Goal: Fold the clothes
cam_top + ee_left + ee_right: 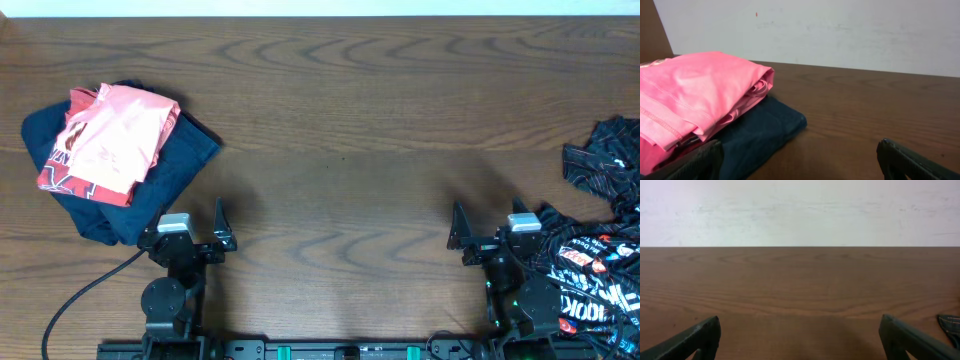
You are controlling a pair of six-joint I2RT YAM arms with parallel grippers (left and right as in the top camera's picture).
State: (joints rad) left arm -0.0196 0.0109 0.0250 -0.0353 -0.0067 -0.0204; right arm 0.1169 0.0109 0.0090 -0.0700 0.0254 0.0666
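Observation:
A folded pink garment [115, 135] lies on top of a folded navy garment [175, 165] at the left of the table; both show in the left wrist view, the pink garment [700, 95] over the navy garment [760, 132]. A crumpled black printed garment [595, 250] lies at the right edge; a corner of it shows in the right wrist view [950, 325]. My left gripper [192, 235] is open and empty near the front edge, just right of the stack. My right gripper [490, 232] is open and empty, just left of the black garment.
The brown wooden table [340, 120] spans the view, with its far edge at a white wall [800, 210]. A black cable [80, 300] runs from the left gripper toward the front left.

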